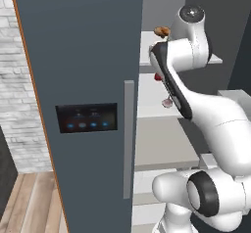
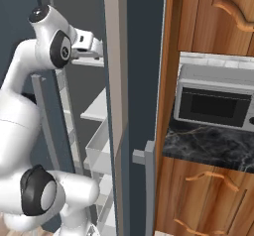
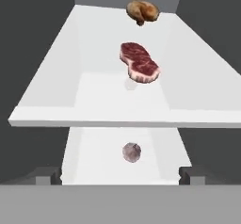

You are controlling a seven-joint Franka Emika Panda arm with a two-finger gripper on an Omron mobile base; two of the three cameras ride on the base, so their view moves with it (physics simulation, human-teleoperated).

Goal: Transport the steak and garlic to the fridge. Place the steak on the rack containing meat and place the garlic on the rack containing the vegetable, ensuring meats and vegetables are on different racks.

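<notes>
Reached into the open fridge (image 1: 83, 56) with the arm stretched past the door's edge. Looked along the claw (image 3: 120, 177) from the hand camera and found both dark fingertips (image 3: 47, 176) far apart at the bottom corners, with nothing between them: released, carrying nothing.

Found the steak (image 3: 140, 62) over the middle of the upper shelf (image 3: 52, 82), in front of a roast chicken (image 3: 142, 11) at the back of the same shelf and well apart from it. Noticed a faint shadow just under the steak's near end. Could not tell whether the meat lay flat or sat a touch above the white surface. Judged this half of the job as good as done, with meat beside meat.

Saw a small pale pinkish bulb, taken for the garlic (image 3: 132, 152), on the lower shelf (image 3: 94, 162), directly below the steak's shelf and nearer the claw. Spotted no vegetable beside it in the visible strip of that shelf. Could not confirm it as the vegetable rack, since the upper shelf hid the part farther back.

Judged both items delivered to separate racks, so little left beyond checking the garlic's company and backing the arm out clear of the shelf edges.
</notes>
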